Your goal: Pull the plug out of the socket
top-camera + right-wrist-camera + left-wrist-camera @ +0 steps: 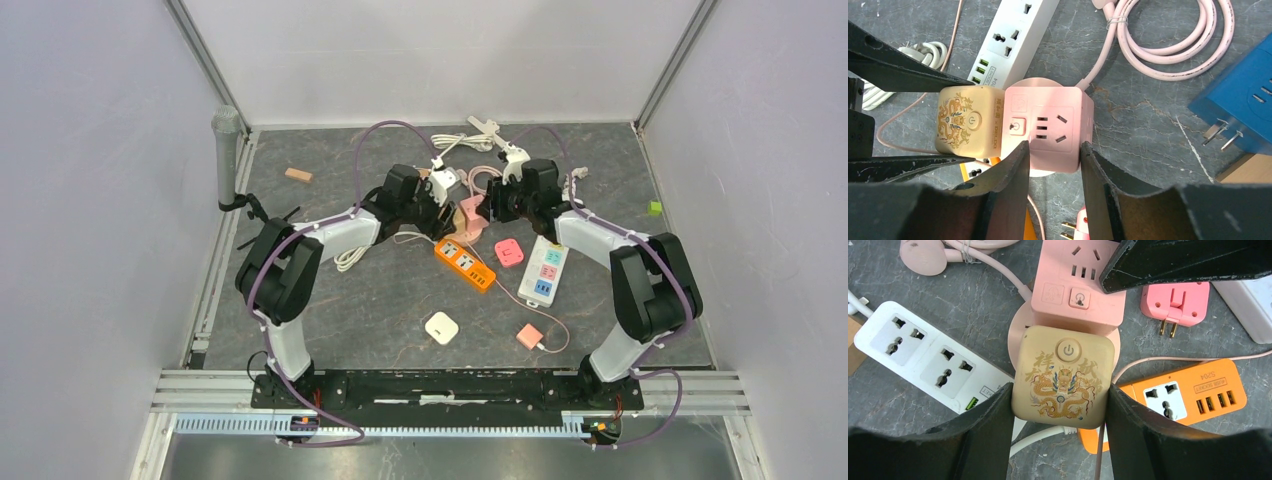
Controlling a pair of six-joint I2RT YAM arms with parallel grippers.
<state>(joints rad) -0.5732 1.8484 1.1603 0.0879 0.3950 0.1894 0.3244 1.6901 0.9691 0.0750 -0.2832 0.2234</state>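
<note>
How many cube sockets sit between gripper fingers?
2: the beige cube gripped by the left gripper; the pink cube, touching it, straddled by the right gripper.

"S204" on orange power strip [1193,390]; gold Chinese characters on cream dragon-printed plug cube [1063,377].

I see 1 orange power strip [1193,390], 2 white power strips [923,354], 1 pink adapter [1175,297] with 2 brass prongs, and 1 blue adapter [1243,95].
</note>
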